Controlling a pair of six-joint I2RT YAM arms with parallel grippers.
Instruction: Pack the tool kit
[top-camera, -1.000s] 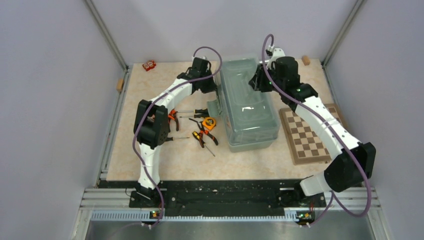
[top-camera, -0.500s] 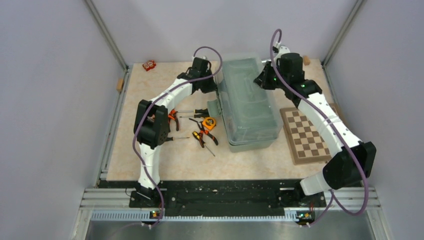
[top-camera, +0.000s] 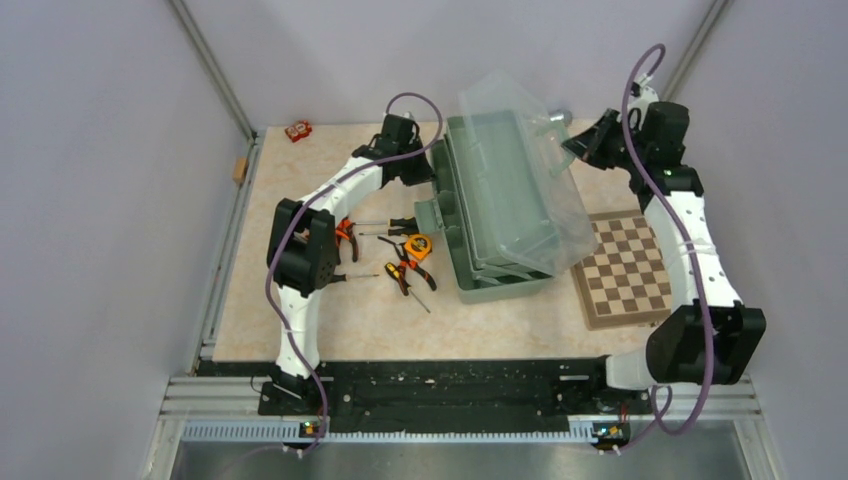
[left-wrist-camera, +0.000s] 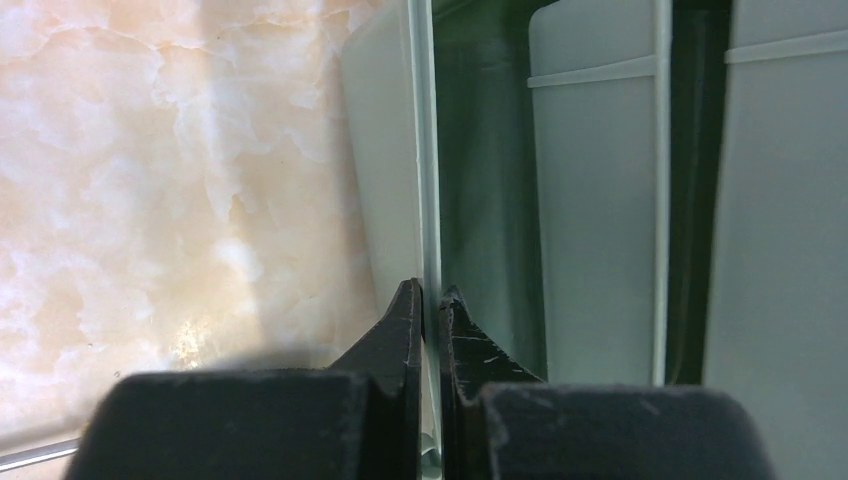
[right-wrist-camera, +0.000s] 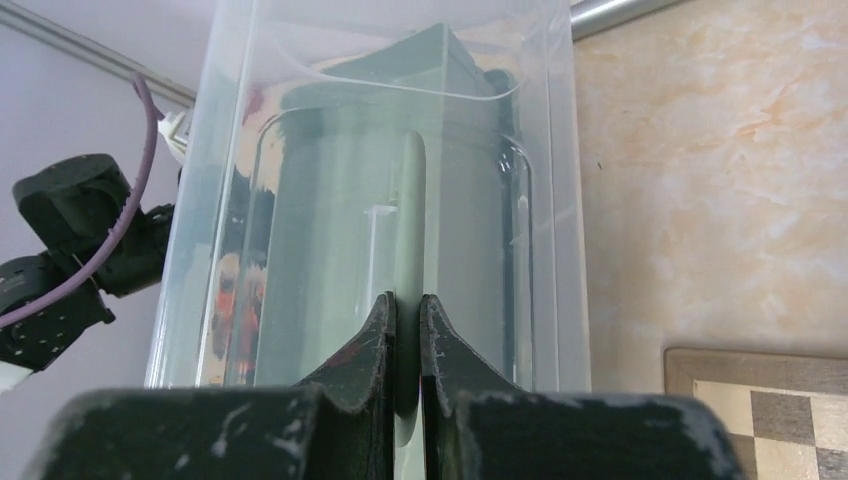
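We are reading this step as opening the toolbox (top-camera: 497, 288) so the tools can go in. The right end effector (right-wrist-camera: 407, 305) is pinching the green handle of the translucent lid (top-camera: 520, 150), with its fingers almost closed on it. The left end effector (left-wrist-camera: 428, 300) is clamping the thin edge of the toolbox wall at the far left corner, fingers nearly together.

To do this well, we are advising a slow arc about the hinge on the right side. The left grip should be bracing the box so it is not sliding on the bench (top-camera: 330, 320). The lid should be resting fully open before release, or it may be falling shut.

The toolbox is sitting mid-bench, sage green, with its lid tilted up toward the right over the chessboard (top-camera: 625, 270) and the inner tray (top-camera: 500, 200) showing. The pliers (top-camera: 345, 235), screwdrivers (top-camera: 385, 225) and orange tape measure (top-camera: 419, 245) are lying just left of it, unpacked.
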